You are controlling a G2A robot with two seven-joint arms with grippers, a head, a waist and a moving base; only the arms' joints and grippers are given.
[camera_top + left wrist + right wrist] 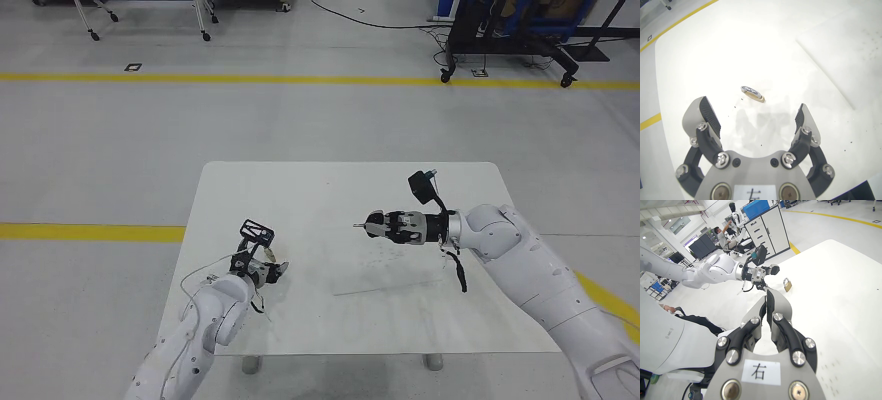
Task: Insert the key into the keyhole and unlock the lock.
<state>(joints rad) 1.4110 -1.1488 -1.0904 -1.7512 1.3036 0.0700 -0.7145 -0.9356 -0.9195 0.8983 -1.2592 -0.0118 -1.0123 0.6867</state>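
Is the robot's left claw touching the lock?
Apart. The left wrist view shows bare table between the open left gripper and the lock.

The small metal key (357,227) is mostly hidden between the pressed-together black pads of the right gripper (767,294); just a thin tip pokes out, too small to make out. The brass padlock with a steel shackle (787,285) has its keyhole hidden in both wrist views

The left gripper (272,268) is hanging over the table (330,190) at nine o'clock from its middle, the padlock (752,93) lying on the table just ahead of it. The right gripper (366,227) is hovering near the middle, at two o'clock from the left one, pinching the key (356,227).
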